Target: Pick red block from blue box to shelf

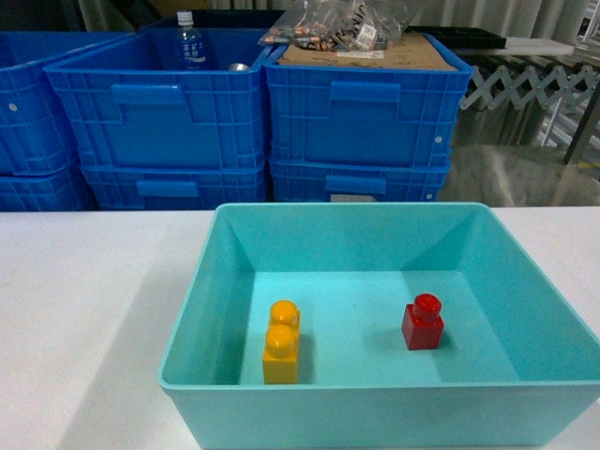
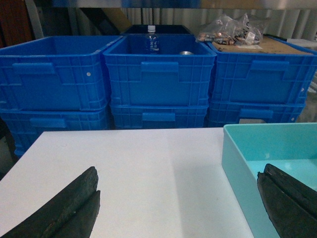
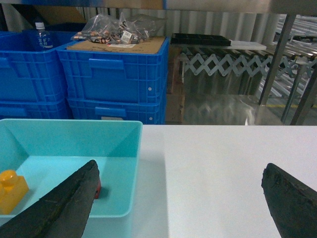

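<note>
**Item: red block, not yet picked**

Loc: red block [image 1: 423, 322] sits upright on the floor of the blue box [image 1: 192, 319], right half, well apart from the orange brick [image 1: 281, 342].

Look: small glossy cube, one round stud up; no long axis, so approach angle is free.

Claws: right claw [image 3: 178, 208] wide open, empty; block just behind its left finger, so go down-left. Left claw [image 2: 178, 208] wide open, empty, over the table [image 2: 138, 168], farther off. Use your right arm.

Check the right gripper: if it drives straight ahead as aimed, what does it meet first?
Likely something behind the white table, which it would pass over. The right gripper, jaws open, points past the blue box, whose wall sits at its left finger. Depth is unclear.
</note>
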Robot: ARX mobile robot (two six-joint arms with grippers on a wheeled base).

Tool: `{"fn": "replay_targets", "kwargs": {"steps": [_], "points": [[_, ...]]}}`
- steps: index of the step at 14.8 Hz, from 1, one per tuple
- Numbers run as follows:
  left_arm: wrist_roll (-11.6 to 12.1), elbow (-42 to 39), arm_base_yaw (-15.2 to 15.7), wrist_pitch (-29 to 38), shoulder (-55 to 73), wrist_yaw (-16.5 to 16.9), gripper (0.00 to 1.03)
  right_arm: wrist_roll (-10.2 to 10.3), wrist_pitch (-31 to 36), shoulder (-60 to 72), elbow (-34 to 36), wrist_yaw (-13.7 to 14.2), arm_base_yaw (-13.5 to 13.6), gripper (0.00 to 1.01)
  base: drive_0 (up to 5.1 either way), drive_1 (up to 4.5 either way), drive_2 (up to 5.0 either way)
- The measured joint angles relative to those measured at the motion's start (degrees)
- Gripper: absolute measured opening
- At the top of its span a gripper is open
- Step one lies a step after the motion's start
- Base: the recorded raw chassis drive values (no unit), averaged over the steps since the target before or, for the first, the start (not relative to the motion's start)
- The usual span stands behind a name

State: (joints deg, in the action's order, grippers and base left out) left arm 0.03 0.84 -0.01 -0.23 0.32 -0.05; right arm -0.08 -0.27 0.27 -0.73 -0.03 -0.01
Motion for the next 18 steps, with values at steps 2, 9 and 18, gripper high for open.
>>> {"fn": "replay_targets", "kwargs": {"steps": [2,9,18], "points": [[0.0,0.0,0.0,0.0,0.0,0.0,0.98,0.0,0.0,0.0,0.0,0.0,0.0,0.98,0.0,0.0,0.0],[0.0,0.0,0.0,-0.02,0.0,0.0,0.98,0.0,0.0,0.0,0.0,0.0,0.0,0.98,0.0,0.0,0.0],[0.0,0.0,0.0,0.0,0.0,0.04,0.98,-2.19,-0.63,9.18,-2.01,-6.54,0.76,0.98,0.0,0.0,0.0]]}}
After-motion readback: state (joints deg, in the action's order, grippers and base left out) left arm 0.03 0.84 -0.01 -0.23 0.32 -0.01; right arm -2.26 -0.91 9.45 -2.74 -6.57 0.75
